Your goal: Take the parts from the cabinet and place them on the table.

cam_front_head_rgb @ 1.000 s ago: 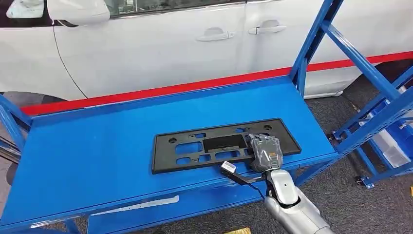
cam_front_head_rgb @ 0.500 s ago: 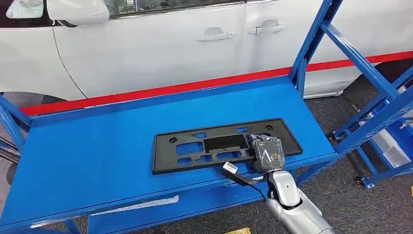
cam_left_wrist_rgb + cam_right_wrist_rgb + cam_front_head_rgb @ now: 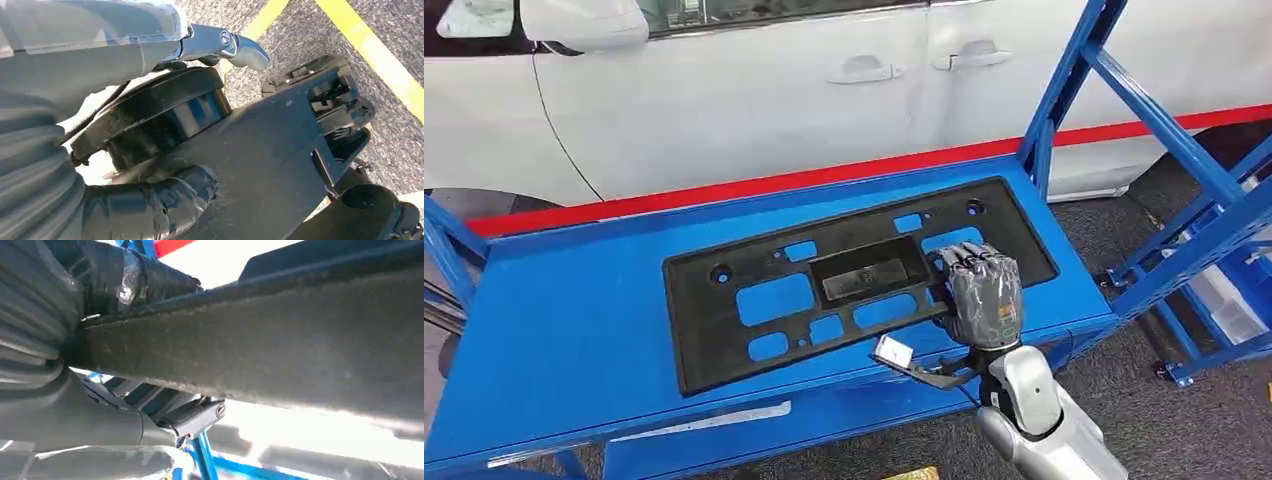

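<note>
Up comes the black plate frame [image 3: 854, 285], lifted off the blue shelf [image 3: 564, 310] since half a second ago and now looming larger toward the camera, tilted with its far right corner raised. Right hand [image 3: 982, 296] grips the frame's near right edge, dark fingers [image 3: 972, 262] curled over the top face; in the right wrist view the frame's edge [image 3: 280, 340] runs straight across, and the thumb beneath is probably clamped against it, though that part is blurred. Beyond the frame stands the white car [image 3: 754, 90], well apart. Right of the frame, the blue upright [image 3: 1064, 90] sits close to its raised corner. Left of the frame, bare shelf. Left hand [image 3: 100, 150] hangs over grey floor; I cannot tell its fingers' state.
</note>
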